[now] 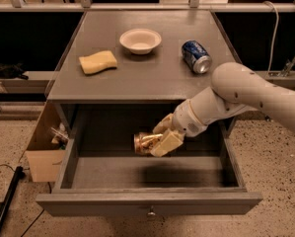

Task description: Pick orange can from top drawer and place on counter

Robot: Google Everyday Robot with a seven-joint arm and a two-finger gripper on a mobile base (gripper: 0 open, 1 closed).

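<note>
Grip closed on orange can point(143, 143), with tool point(157, 141) down inside the open top drawer point(68, 168), a little right of centre and toward the back; held sideways, long axis running roughly left to right, one shiny end turned left; clamped between two cream fingers point(168, 142), one across the front of the can, the other behind it; hanging clear of the drawer floor, with a dark shadow point(172, 174) cast on the boards below and slightly to the right. Reaching in from the right, a white arm point(245, 95), bent down over the front edge of the tabletop point(147, 80). Pulled well out, with a small round knob point(151, 213) at front centre. Up on the tabletop, well apart from one another: a white bowl point(140, 40) near the back centre; a yellow sponge point(97, 62) to the left; a blue can point(196, 57) lying on its side to the right, silver end facing forward. Left of the cabinet, on the speckled floor, a cardboard box point(41, 154).
</note>
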